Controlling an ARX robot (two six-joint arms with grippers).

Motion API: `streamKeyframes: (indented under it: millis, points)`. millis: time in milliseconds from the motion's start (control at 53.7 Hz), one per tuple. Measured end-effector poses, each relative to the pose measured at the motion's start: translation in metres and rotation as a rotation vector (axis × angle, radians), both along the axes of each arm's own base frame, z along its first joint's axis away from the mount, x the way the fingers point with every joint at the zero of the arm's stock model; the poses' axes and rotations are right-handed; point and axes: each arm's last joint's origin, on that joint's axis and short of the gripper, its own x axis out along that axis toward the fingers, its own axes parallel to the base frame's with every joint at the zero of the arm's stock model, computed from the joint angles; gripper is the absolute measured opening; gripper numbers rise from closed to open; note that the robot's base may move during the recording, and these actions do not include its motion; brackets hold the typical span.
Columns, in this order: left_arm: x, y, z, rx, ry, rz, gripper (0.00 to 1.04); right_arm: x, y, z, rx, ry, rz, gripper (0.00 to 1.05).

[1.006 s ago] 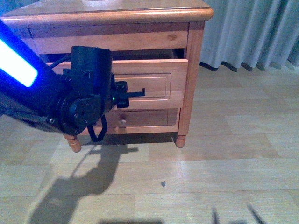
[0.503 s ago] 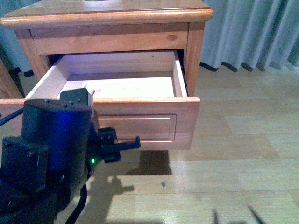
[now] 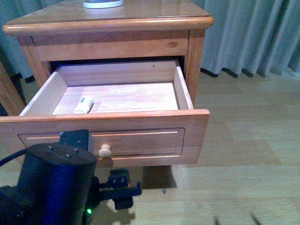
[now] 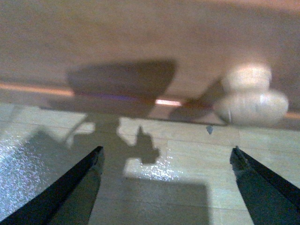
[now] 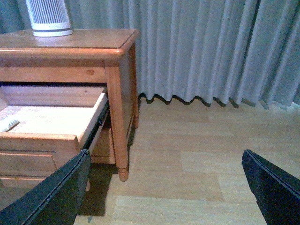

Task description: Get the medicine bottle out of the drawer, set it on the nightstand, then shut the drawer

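A pale plank floor [image 3: 243, 154] and a grey-blue curtain [image 5: 201, 47] frame the nightstand [image 3: 112, 22], which we face from the front. A white ribbed appliance [image 5: 48, 18] stands on its top.

The drawer [image 3: 140, 136] stands wide open, and the front camera looks straight into its pale wooden inside. The bottle [image 3: 84, 104] lies on its side on the drawer bottom, near the left wall and close behind the front panel, with nothing else around it. In the right wrist view we catch only one end of it. The round knob [image 3: 105, 151] sits in the middle of the framed drawer front.

Our left arm [image 3: 51, 187] fills the lower left of the front view, low before the drawer. Our left gripper [image 4: 166, 183] is below the knob and clear of it. Its wrist camera shows two dark fingers [image 4: 70, 187] spread wide with only floor between them, and the knob beyond them untouched. The arm's shadow [image 4: 122, 86] falls across the drawer front.

Our right gripper [image 5: 164, 192] hangs to the right of the nightstand, well apart from it. Its fingers [image 5: 47, 197] are also spread wide and hold nothing.
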Motion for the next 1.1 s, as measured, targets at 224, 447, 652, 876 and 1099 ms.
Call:
streamKeyframes:
  millis: [224,447,652,876,1099]
  points:
    - [0.003,0.025,0.057,-0.015,-0.021,-0.02,0.98,0.0,0.0,0.0,0.0,0.0,0.0,0.98]
    - [-0.036,0.054,0.208,-0.105,-0.277,-0.186,0.98,0.0,0.0,0.0,0.0,0.0,0.0,0.98]
    - [-0.127,0.093,0.233,0.096,-0.584,0.029,0.62,0.0,0.0,0.0,0.0,0.0,0.0,0.98]
    - [-0.154,0.109,0.197,0.11,-0.621,0.018,0.2,0.0,0.0,0.0,0.0,0.0,-0.004,0.98]
    - [-0.16,0.123,0.174,0.118,-0.62,0.021,0.03,0.0,0.0,0.0,0.0,0.0,-0.004,0.98]
